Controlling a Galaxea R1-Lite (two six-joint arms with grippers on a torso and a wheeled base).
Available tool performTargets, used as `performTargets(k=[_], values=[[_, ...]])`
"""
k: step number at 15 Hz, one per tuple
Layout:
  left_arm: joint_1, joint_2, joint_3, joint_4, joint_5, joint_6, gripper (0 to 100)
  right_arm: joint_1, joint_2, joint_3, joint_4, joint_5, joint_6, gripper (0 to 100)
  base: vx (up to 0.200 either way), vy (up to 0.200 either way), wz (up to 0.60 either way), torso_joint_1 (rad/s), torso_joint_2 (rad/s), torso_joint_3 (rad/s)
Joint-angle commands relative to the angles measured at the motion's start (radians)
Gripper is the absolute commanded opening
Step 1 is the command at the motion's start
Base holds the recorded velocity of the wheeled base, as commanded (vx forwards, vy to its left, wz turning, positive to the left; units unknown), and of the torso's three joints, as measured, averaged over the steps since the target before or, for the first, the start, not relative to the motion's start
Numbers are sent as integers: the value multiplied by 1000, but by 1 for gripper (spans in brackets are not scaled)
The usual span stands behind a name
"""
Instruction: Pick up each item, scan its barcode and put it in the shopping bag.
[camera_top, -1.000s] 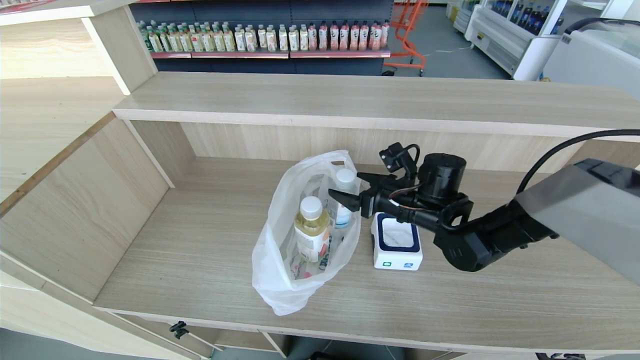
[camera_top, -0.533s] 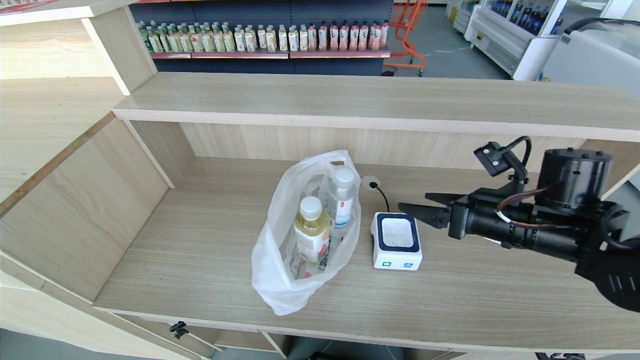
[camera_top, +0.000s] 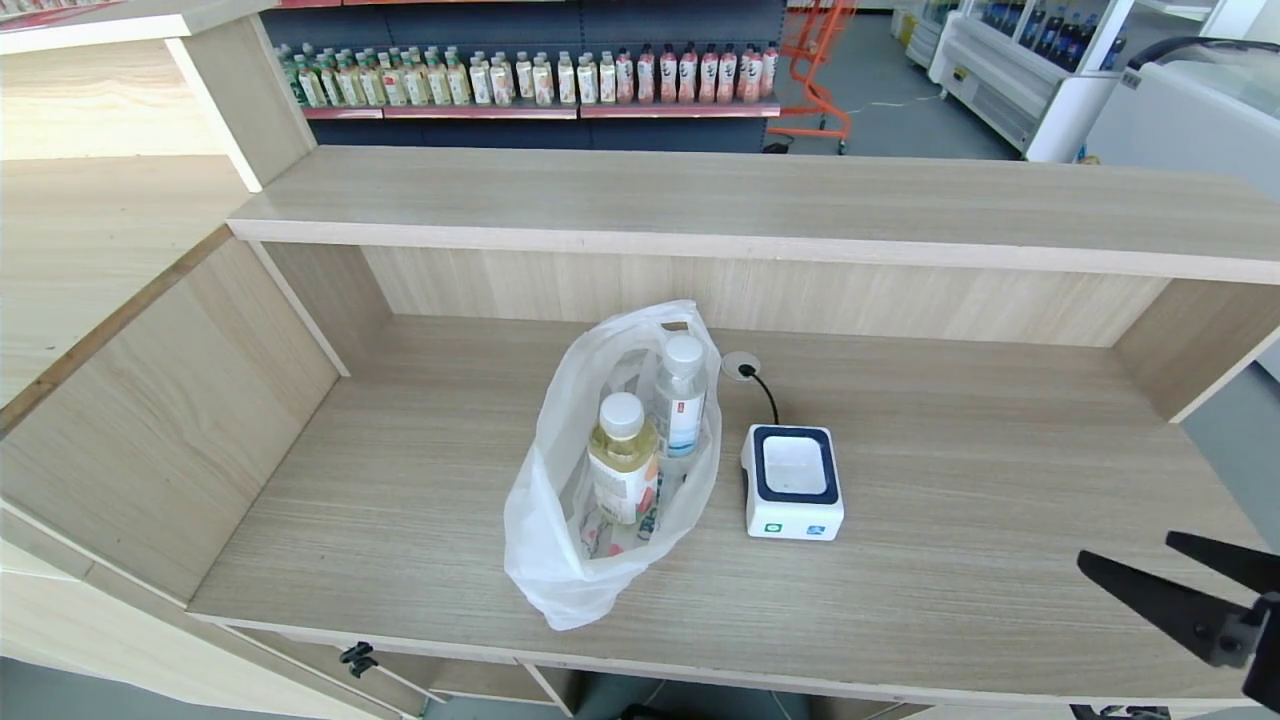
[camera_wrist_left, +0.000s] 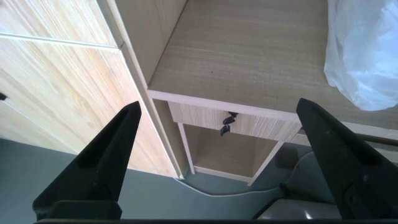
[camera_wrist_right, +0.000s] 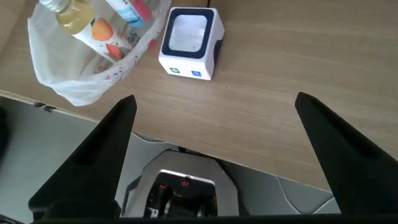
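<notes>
Two bottles in one shopping bag beside the scanner, both end effectors open and empty

In the head view, one shopping bag (camera_top: 560, 560) of thin, crumpled translucent white plastic is seen just left of the single boxy white scanner (camera_top: 793, 482) on the wood-grain worktop (camera_top: 950, 450). Two upright white-capped bottles are held in it: a yellow drink bottle (camera_top: 622, 460) and a clear bottle (camera_top: 682, 400). A black cable (camera_top: 768, 395) behind the scanner is shown there alone. The right end effector (camera_top: 1130, 552), its fingers spread, is placed well right of the scanner, nearer the front edge. In the left wrist view the left end effector (camera_wrist_left: 217, 106) is seen wide open, beyond the bag from the scanner, above a small dark handle (camera_wrist_left: 227, 121).
</notes>
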Motion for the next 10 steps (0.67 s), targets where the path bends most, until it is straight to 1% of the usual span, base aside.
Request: performTargets(k=[1,3,4,5,7,10], values=[[0,1,0,0,1,0,100,-95,-581,207,258,-130,-41,100,0,0,0,0,0,0],[0,1,0,0,1,0,100,-120,-731,298,251,-153,-108,100,0,0,0,0,0,0],[0,1,0,0,1,0,100,-132,-817,303,251,-135,-130,100,0,0,0,0,0,0],[0,0,0,0,1,0,100,-133,-826,303,253,-132,-150,100,0,0,0,0,0,0],[0,0,0,0,1,0,100,-150,-864,303,285,-199,-150,100,0,0,0,0,0,0],[0,0,0,0,1,0,100,-150,-866,303,288,-201,-148,100,0,0,0,0,0,0]])
